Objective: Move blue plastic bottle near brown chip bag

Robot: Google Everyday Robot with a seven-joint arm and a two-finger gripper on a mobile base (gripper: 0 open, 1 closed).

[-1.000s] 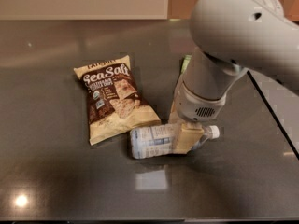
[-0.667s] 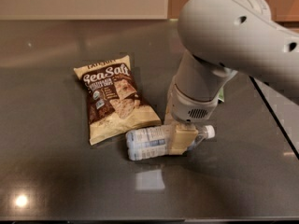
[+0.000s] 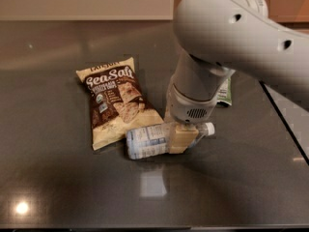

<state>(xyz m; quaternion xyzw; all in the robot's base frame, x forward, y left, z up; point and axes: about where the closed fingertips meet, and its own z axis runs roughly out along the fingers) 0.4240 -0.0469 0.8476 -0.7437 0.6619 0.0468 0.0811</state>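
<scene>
The blue plastic bottle point(image 3: 147, 140) lies on its side on the dark table, cap pointing right. Its left end touches the lower right corner of the brown chip bag point(image 3: 116, 100), which lies flat with "Sea Salt" lettering facing up. My gripper point(image 3: 181, 135) comes down from the big white arm and is open around the bottle near its neck. One beige finger point(image 3: 180, 140) shows in front of the bottle; the other is hidden behind it.
A smaller green bag point(image 3: 223, 92) lies behind the arm, mostly hidden by it. The table's right edge point(image 3: 286, 125) runs diagonally at the right. The dark table top point(image 3: 72, 187) reflects ceiling lights at the front.
The gripper and the bottle have slid a little to the left together, bringing the bottle's left end up against the chip bag's corner. The chip bag has not moved.
</scene>
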